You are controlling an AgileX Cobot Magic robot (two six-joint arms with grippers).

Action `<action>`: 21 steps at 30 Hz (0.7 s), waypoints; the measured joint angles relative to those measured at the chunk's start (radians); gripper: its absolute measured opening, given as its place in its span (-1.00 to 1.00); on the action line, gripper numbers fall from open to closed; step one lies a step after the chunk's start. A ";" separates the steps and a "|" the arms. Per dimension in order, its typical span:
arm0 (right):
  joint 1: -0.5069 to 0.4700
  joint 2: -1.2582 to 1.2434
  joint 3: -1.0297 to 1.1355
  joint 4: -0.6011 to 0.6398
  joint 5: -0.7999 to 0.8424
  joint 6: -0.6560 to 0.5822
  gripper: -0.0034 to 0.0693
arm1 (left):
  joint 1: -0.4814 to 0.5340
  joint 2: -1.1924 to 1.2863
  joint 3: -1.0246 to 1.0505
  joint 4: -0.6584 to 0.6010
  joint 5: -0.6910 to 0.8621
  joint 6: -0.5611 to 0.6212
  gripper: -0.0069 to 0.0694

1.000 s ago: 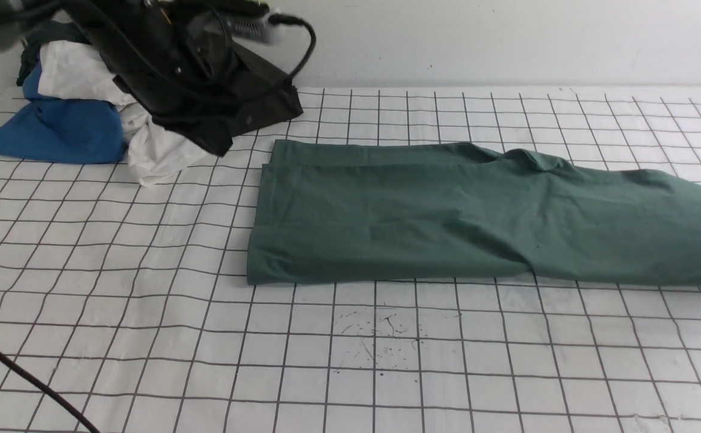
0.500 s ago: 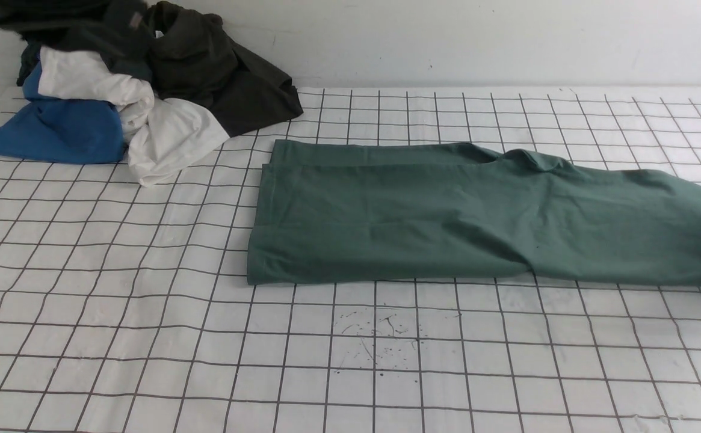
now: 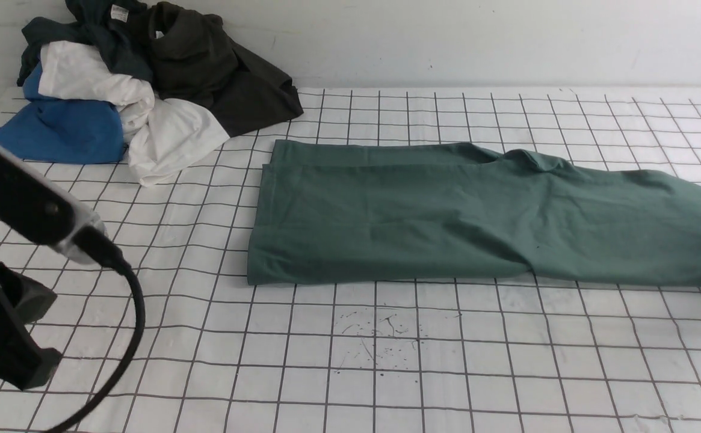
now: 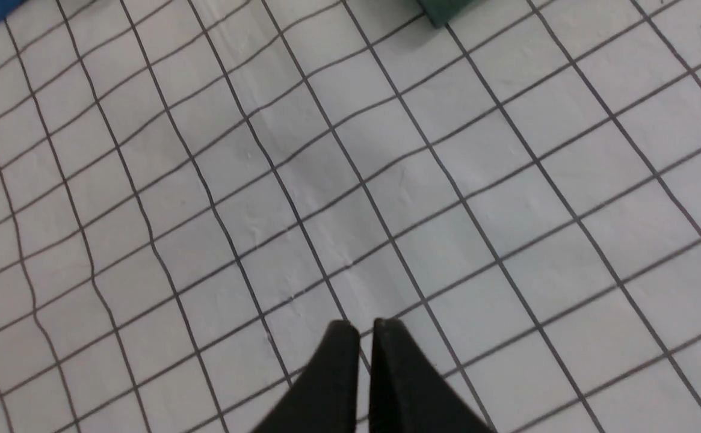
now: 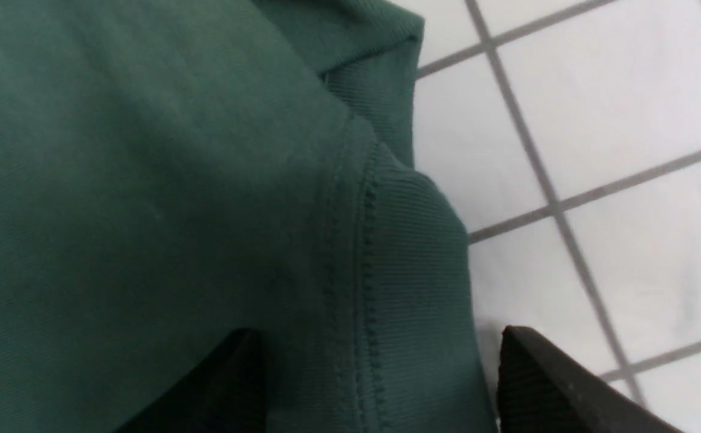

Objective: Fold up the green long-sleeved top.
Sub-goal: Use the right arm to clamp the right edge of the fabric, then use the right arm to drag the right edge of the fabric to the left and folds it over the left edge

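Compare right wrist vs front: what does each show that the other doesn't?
Right wrist only: the right gripper, jaws wide open, one finger over the green long-sleeved top, the other over the grid cloth, with the top's ribbed band and its stitching between them. Front only: most of the top as a long strip running off the right edge, the pile of clothes at the far left, and the left arm near left. Both: the top lying on the grid cloth.

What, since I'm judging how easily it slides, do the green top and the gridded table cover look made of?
Green long-sleeved top: soft matte knit, probably cotton jersey. The close-up shows fine knit texture and a ribbed band with stitched seams.
Table cover: thin white sheet printed with a dark grid. It is creased and faintly glossy, so perhaps paper or plastic film.
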 joint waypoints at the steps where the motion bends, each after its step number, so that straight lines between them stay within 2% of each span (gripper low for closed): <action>1: 0.000 0.005 0.000 0.028 -0.009 -0.007 0.37 | 0.000 -0.015 0.030 0.001 -0.055 0.001 -0.78; 3: 0.000 0.006 -0.001 0.049 -0.011 -0.020 0.32 | 0.000 -0.023 0.053 0.002 -0.093 0.001 -0.78; 4: -0.002 0.010 -0.002 0.065 -0.013 -0.044 0.21 | 0.000 -0.029 0.074 0.004 -0.132 0.001 -0.78; 10: -0.003 -0.002 0.003 0.073 -0.017 -0.122 -0.68 | 0.000 -0.032 0.089 0.002 -0.191 0.005 -0.78; 11: -0.003 -0.004 0.003 0.066 -0.017 -0.122 -0.68 | 0.000 -0.032 0.089 0.002 -0.191 0.005 -0.78; 13: -0.006 -0.042 0.009 0.014 -0.015 -0.109 -0.83 | 0.000 -0.032 0.089 -0.006 -0.191 0.005 -0.78; 17: -0.029 -0.157 0.011 -0.127 -0.028 -0.024 -0.84 | 0.000 -0.032 0.089 -0.049 -0.192 0.005 -0.78; 21: -0.040 -0.243 0.011 -0.184 -0.058 0.039 -0.84 | 0.000 -0.032 0.089 -0.087 -0.192 0.005 -0.78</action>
